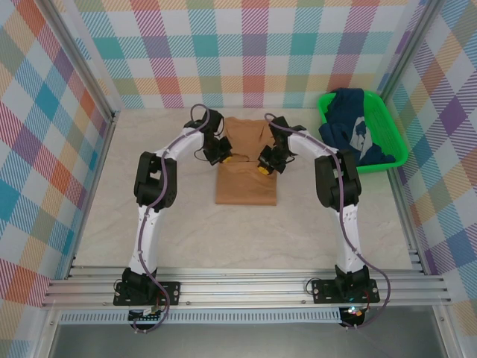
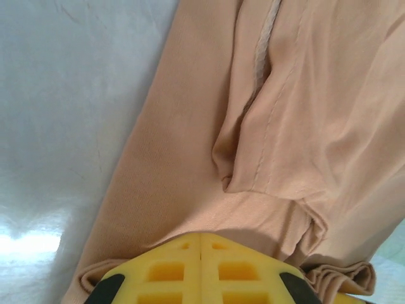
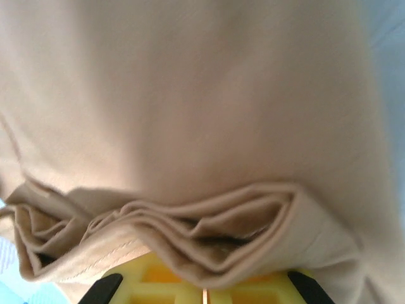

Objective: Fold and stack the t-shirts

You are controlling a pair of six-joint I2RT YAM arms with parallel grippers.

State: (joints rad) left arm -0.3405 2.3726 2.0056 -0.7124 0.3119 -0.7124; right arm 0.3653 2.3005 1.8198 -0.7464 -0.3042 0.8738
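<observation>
Top external view: the tan-orange t-shirt (image 1: 246, 183) lies in the middle of the counter (image 1: 246, 239), its sides already turned in so that it makes a narrow upright strip, plain side up. The two arms reach in from either side and meet it about halfway along its length. The left jaws sit at its left edge and the right jaws a little in from its right edge, slightly lower in the picture. This placement looks like the end of carrying the bottom part up in a crosswise fold, with its hem being laid down at mid-shirt.

In the left wrist view the yellow pads (image 2: 171, 273) are pressed together with no gap between them. The cloth puckers on either side of the tips, so I judge they pinch a thin edge of the shirt. A turned-in sleeve and its seam run away from them up the frame.

In the right wrist view the right pads (image 3: 164, 277) are also closed, and several stacked layers of tan cloth bunch right at their tips, so the grip takes the whole folded edge.

The second garment, the navy t-shirt (image 1: 350, 127), lies heaped in the green basket (image 1: 396, 142) at the far right of the counter, well apart from the tan one and waiting its turn. Nothing lies on the counter around the tan shirt to block a fold. The likelier trouble is the bunched layers slipping unevenly as they are laid down.
</observation>
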